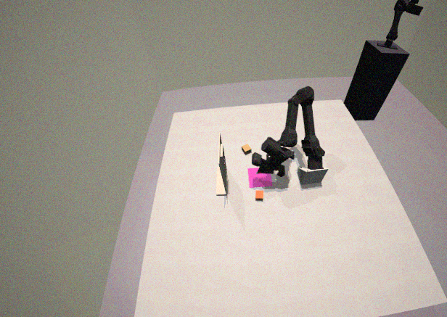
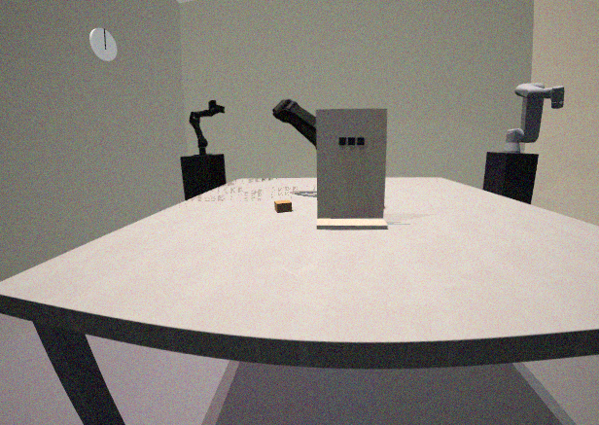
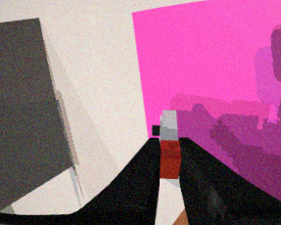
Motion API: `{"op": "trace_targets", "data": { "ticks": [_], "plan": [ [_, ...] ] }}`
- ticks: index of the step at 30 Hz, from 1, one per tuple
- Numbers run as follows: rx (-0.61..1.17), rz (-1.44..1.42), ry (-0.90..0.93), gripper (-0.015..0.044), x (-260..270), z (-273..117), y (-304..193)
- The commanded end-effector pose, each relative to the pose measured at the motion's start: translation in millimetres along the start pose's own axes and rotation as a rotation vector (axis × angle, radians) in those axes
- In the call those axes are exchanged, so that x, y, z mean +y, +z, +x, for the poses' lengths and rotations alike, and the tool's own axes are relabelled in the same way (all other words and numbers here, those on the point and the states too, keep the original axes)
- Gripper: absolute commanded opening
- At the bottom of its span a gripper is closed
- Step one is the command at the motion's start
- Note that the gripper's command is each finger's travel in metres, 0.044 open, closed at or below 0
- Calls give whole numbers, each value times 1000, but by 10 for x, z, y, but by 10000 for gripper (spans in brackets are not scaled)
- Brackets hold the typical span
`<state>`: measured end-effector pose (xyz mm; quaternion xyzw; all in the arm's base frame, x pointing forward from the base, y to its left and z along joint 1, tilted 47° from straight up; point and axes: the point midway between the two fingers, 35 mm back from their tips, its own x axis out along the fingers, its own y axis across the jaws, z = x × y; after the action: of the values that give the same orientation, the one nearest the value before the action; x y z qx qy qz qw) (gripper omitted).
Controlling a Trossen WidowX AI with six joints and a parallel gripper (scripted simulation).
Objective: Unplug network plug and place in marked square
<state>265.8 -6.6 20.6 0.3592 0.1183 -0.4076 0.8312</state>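
The plug (image 3: 169, 158) has a red body and a light grey front end, with a small dark piece beside that end. My gripper (image 3: 167, 147) (image 1: 260, 170) is shut on the plug, over the near-left part of the magenta marked square (image 3: 196, 54) (image 1: 254, 175). The plug is out of the socket, its grey end pointing forward over the square's edge in the wrist view. Its exact height is hard to tell; shadows of the arm lie on the square. The upright panel (image 1: 223, 174) (image 2: 351, 185) (image 3: 20, 117) stands apart from the gripper, showing three dark openings in the exterior view.
An orange block (image 1: 259, 194) lies just in front of the square. A yellow-orange block (image 1: 246, 148) (image 2: 283, 206) lies behind it, near the panel. The arm's grey base mount (image 1: 312, 178) is right of the square. Other robots stand on dark pedestals (image 1: 375, 80) (image 2: 510, 175) beyond the table.
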Motion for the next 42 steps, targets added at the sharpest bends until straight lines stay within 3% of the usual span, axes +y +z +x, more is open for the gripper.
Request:
{"op": "trace_targets", "data": {
  "ticks": [1,42],
  "plan": [
    [3,-8,-3,0,-32,32,-9],
    [-5,-12,5,0,-222,270,49]
  ]
}}
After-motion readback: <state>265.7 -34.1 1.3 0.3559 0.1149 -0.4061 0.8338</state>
